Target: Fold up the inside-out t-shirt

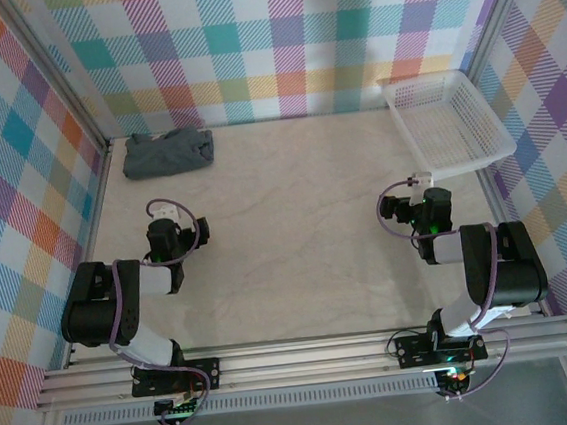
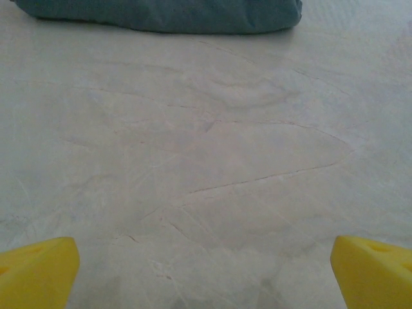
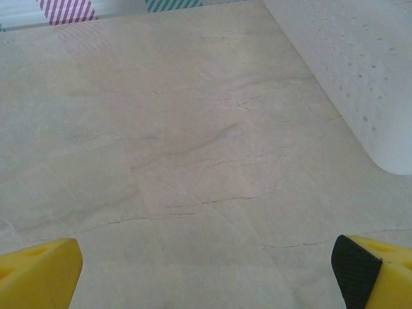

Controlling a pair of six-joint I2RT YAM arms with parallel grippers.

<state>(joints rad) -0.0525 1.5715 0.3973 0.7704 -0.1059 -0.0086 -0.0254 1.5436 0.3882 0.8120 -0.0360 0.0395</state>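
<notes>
The inside-out t-shirt (image 1: pixel 167 151) lies as a small dark slate-grey bundle at the far left of the table, close to the back wall. Its near edge (image 2: pixel 167 16) runs along the top of the left wrist view. My left gripper (image 1: pixel 166 212) stands open some way in front of it, yellow fingertips (image 2: pixel 35 270) wide apart over bare table. My right gripper (image 1: pixel 423 176) is open too, at the right side of the table just before the basket, its fingertips (image 3: pixel 38 270) spread with nothing between them.
A white plastic mesh basket (image 1: pixel 449 121) sits tilted at the back right corner; its wall (image 3: pixel 360 64) shows at the right of the right wrist view. Checked walls close in the table on three sides. The marbled tabletop (image 1: pixel 295 231) stretches between the arms.
</notes>
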